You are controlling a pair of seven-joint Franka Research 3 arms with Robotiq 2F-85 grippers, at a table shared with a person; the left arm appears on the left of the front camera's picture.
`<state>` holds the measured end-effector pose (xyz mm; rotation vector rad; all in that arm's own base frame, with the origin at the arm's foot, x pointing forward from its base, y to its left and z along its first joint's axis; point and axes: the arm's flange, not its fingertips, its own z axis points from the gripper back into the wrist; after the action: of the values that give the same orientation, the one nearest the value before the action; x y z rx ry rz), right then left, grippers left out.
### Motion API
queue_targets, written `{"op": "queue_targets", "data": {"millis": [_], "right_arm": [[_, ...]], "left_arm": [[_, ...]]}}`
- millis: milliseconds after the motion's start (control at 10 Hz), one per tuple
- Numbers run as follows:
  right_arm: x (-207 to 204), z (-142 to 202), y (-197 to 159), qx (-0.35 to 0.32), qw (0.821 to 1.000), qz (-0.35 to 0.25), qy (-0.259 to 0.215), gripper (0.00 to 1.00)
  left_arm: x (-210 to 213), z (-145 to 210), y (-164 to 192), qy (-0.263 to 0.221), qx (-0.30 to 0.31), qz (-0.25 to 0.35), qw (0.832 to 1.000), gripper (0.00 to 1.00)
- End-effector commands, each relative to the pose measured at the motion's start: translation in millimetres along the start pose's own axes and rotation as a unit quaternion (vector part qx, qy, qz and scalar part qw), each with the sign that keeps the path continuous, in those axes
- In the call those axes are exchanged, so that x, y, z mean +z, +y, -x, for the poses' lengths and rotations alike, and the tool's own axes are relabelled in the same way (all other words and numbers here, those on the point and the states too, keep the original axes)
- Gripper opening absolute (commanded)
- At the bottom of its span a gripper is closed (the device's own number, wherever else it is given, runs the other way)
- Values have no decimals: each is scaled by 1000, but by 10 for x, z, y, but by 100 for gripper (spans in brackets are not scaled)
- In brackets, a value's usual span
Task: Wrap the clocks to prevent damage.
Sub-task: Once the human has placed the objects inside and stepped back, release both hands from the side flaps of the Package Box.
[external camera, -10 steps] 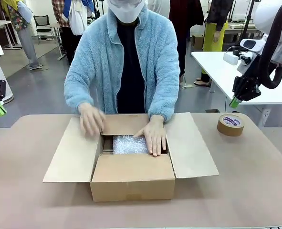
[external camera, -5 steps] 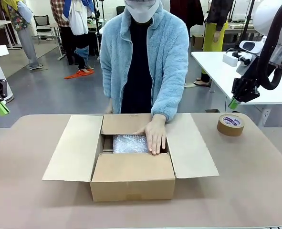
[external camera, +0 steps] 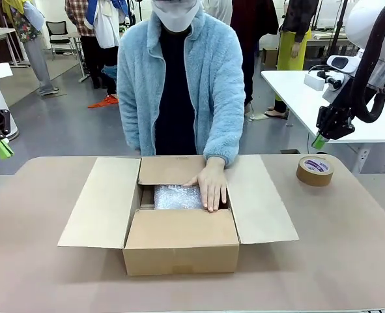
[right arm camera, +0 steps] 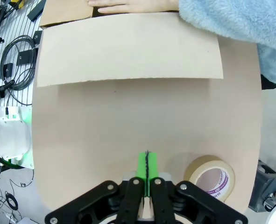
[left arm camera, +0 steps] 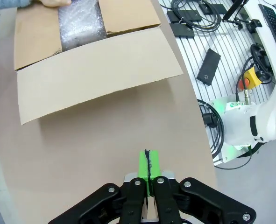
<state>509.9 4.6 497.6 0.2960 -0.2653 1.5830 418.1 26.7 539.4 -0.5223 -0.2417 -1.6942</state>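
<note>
Looking at a cardboard box [external camera: 179,244] plonked in the middle of the counter [external camera: 36,274], all four flaps open. Down inside, towards the far side, spotting a bubble-wrapped bundle [external camera: 172,197]. Can't make out any clock through the wrap, so calling that the task's thing. Also seeing one hand [external camera: 212,186] of the person in the fluffy blue jacket [external camera: 218,85], pressed flat on the right part of that bundle, fingers pointing towards the camera.

Got the left tool [external camera: 0,149] hanging up off the left end of the counter, well apart from the box, green pads pinched tight together and gripping nothing. Same deal with the right tool [external camera: 319,139]: up high on the right, clear of the counter, closed on empty air.

Also got a roll of brown tape [external camera: 314,171] lying flat near the far right corner, just under that right tool in the front view, touching nothing else.

From the left wrist, looking down past the pressed-together pads at the near side flap, with a strip of wrap beyond it.
</note>
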Motion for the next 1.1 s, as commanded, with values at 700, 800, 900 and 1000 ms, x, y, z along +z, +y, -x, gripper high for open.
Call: {"op": "queue_targets", "data": {"millis": [700,800,900,1000], "right_arm": [[6,20,4,2,1000,1,-1,1],[6,20,4,2,1000,1,-1,1],[6,20,4,2,1000,1,-1,1],[6,20,4,2,1000,1,-1,1]], "left_arm": [[28,19,-2,-3,-9,3,1000,0],[28,19,-2,-3,-9,3,1000,0],[28,19,-2,-3,-9,3,1000,0],[28,19,-2,-3,-9,3,1000,0]]}}
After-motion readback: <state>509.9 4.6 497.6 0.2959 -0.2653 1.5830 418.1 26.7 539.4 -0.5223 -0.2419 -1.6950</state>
